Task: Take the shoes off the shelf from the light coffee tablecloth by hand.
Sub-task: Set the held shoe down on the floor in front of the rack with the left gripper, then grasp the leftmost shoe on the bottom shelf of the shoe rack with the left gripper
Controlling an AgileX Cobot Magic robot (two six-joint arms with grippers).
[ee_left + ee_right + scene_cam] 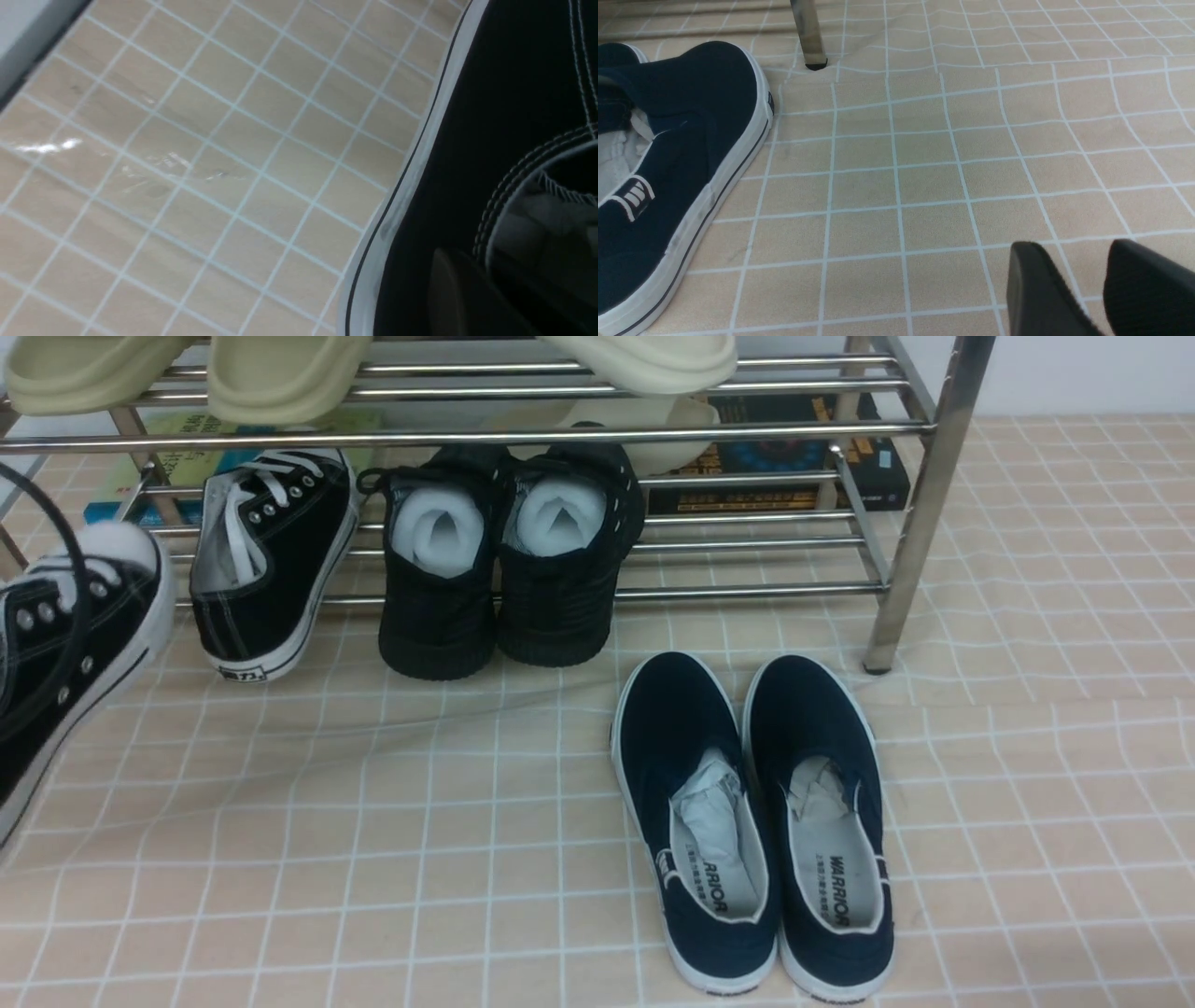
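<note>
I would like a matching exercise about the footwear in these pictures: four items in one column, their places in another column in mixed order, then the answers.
Items
1. cream slippers
2. black knit shoes
3. navy slip-ons
4. left-edge sneaker

Places
A. side by side on the tablecloth
B. alone at the far left, off the shelf
C. top tier
D. lower tier

Pairs: 1-C, 2-D, 3-A, 4-B

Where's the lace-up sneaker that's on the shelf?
Front view, left side: the sneaker sits on the lower shelf bars, heel overhanging, just left of the black paper-stuffed shoes.
</note>
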